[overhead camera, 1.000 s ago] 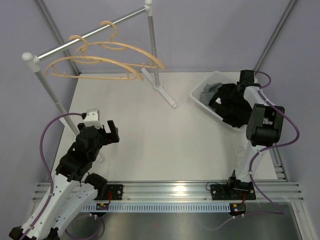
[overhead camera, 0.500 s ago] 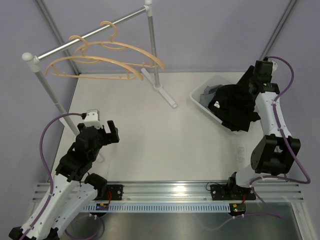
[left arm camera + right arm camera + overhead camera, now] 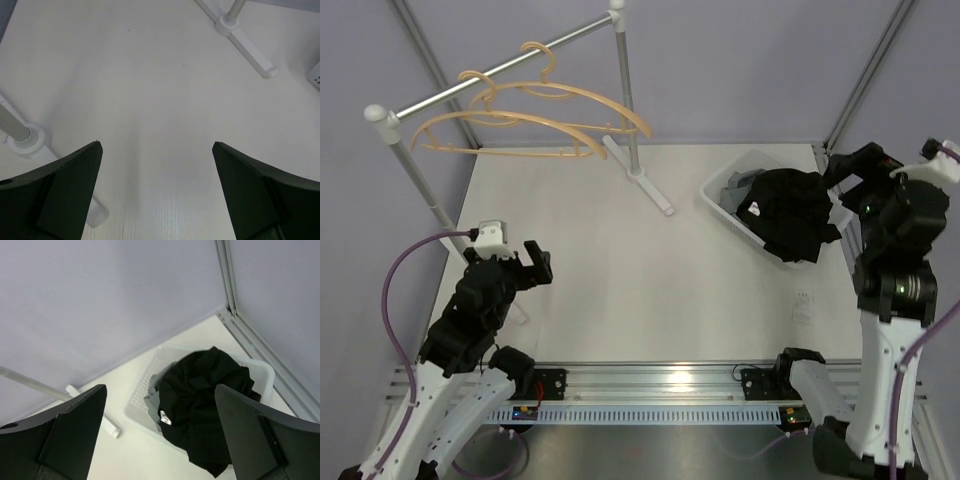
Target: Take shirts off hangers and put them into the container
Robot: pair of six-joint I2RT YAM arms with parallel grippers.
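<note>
**Both shirts in the container, both grippers wide open**

At the far left we see the grey metal rail (image 3: 490,72) slanting up toward the back. The two tan wooden hangers (image 3: 520,120) hook over it side by side, bare, with their curved arms overlapping. Below them, near the front left of the counter (image 3: 620,270), the left gripper (image 3: 156,144) hovers over plain white surface. Its jaws stand far apart and it holds nothing. Its wrist view takes in the round base of the rack's left post (image 3: 27,142) close by the left finger, and the rack's right foot (image 3: 247,47) farther off.

Moving right past that foot, we come to the white container (image 3: 725,212), which sits at the back right of the counter, turned at an angle. The black shirt (image 3: 790,210) fills most of it in a crumpled heap with a small white label (image 3: 756,209) facing up. One fold spills over the near right rim. The grey shirt (image 3: 738,184) lies under the black one and shows only at the container's far left end.

At the far right, the right gripper (image 3: 160,386) is raised above the counter near the container's right end, apart from the cloth. Its jaws are spread wide with nothing in them. Between its fingers we look down on the container and both shirts.
</note>
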